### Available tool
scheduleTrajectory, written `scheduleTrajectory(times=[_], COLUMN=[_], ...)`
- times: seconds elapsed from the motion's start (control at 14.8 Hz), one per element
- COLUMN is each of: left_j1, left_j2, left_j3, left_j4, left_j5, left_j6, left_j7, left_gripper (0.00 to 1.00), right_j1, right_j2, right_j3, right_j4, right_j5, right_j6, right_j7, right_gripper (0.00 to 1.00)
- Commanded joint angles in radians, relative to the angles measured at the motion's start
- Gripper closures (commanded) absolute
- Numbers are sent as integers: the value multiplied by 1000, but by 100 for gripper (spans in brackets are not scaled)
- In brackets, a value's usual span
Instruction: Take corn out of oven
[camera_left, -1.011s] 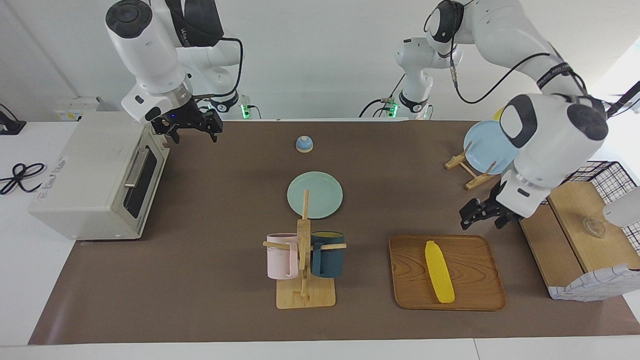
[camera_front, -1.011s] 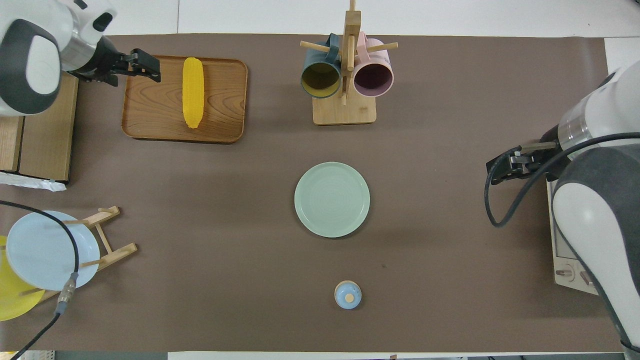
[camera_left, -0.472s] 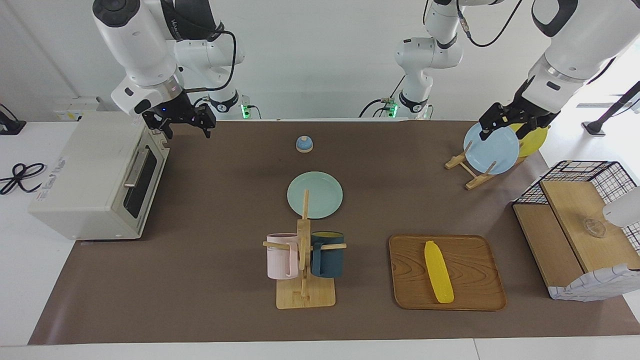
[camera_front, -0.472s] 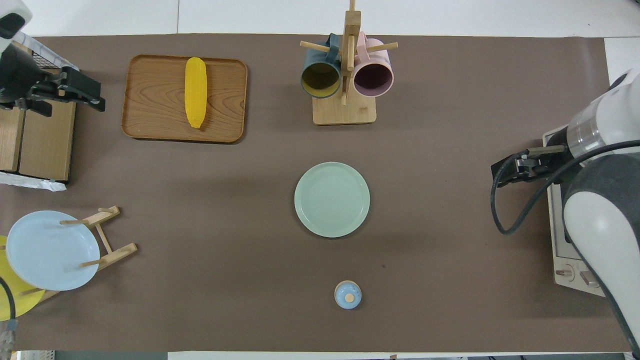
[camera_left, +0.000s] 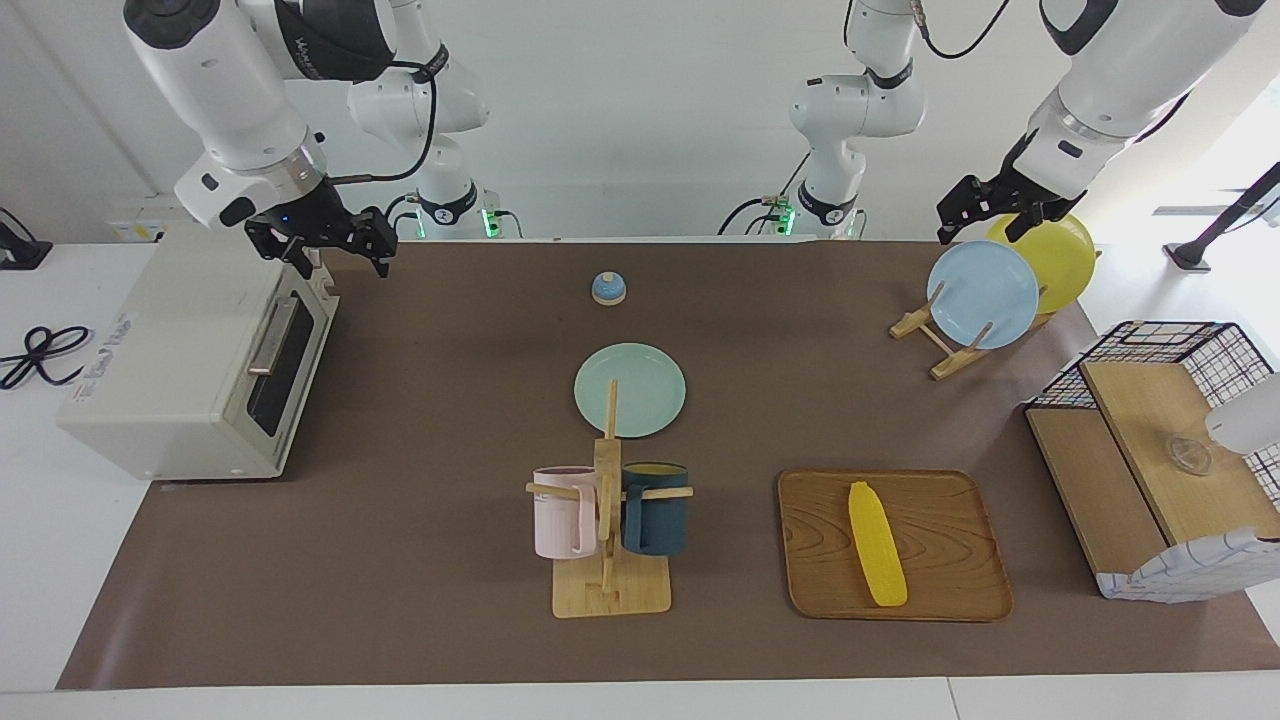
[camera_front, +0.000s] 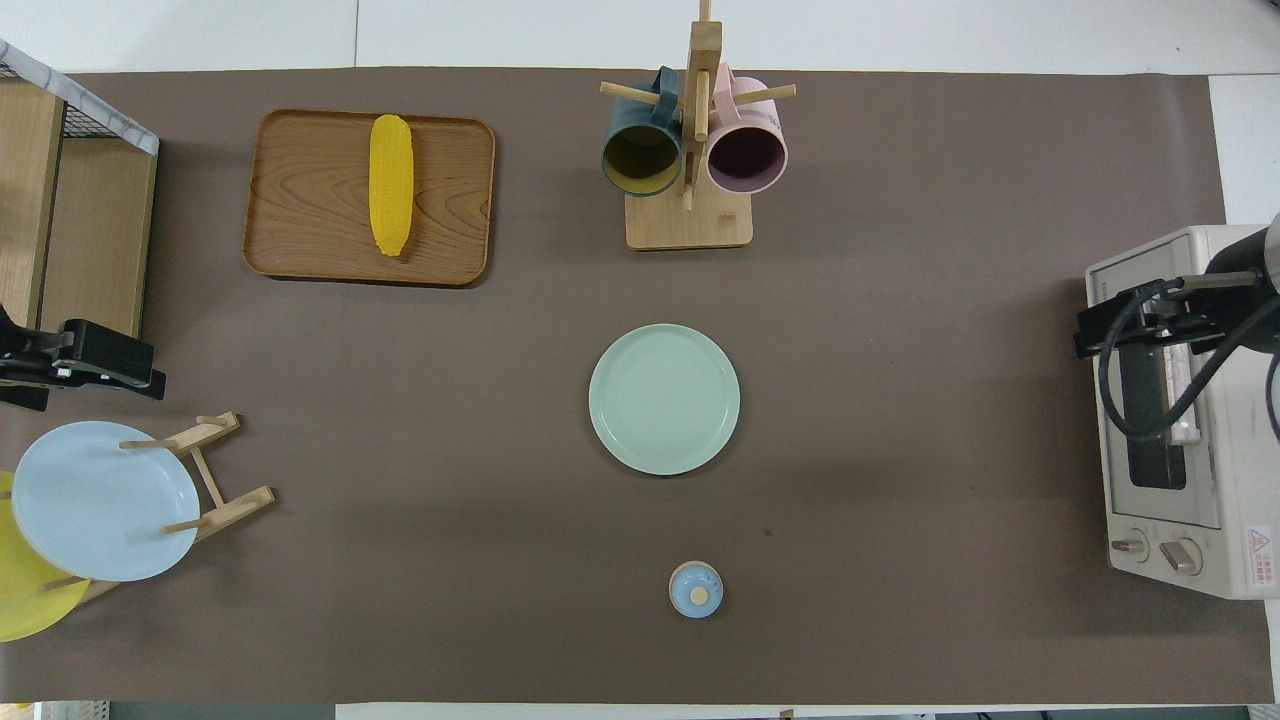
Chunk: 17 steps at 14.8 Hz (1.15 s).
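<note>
The yellow corn (camera_left: 878, 543) lies lengthwise on a wooden tray (camera_left: 950, 590) toward the left arm's end of the table; it also shows in the overhead view (camera_front: 390, 185). The off-white oven (camera_left: 190, 350) stands at the right arm's end with its dark glass door shut; it also shows in the overhead view (camera_front: 1200, 520). My right gripper (camera_left: 340, 266) is open and empty, up in the air over the oven's top corner. My left gripper (camera_left: 980, 228) is open and empty, raised over the plate rack, well away from the corn.
A green plate (camera_left: 630, 390) lies mid-table. A wooden mug rack (camera_left: 610, 590) with a pink and a dark blue mug stands farther from the robots. A rack holds a blue plate (camera_left: 985, 290) and a yellow plate. A wire basket with wooden boards (camera_left: 1150, 470) and a small blue bell (camera_left: 608, 288) are also there.
My left gripper has risen from beside the tray and drawn back to over the plate rack. My right gripper has drawn back and up over the oven. The corn has not moved.
</note>
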Motion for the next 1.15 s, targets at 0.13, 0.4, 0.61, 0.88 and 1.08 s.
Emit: scheduleTrajectory(times=[0.13, 0.4, 0.61, 0.88, 1.08], left_j1=[28, 28, 28, 30, 28], left_j2=[-19, 0, 9, 11, 9], left_j3=[-15, -15, -15, -37, -37], left_j4=[-39, -42, -30, -30, -30], left_j5=[19, 19, 20, 55, 65], left_j6=[136, 162, 155, 156, 156], left_j7=[-3, 0, 5, 11, 37], left_gripper=[0, 0, 0, 0, 0], right_j1=[2, 3, 3, 3, 3], right_j2=[-6, -6, -8, -9, -9], right_j3=[0, 0, 3, 5, 5], right_j4=[5, 5, 5, 5, 3], right_j5=[14, 8, 5, 5, 7], right_j6=[9, 9, 12, 13, 10], right_j7=[-23, -24, -23, -23, -24], right_gripper=[0, 0, 0, 0, 0])
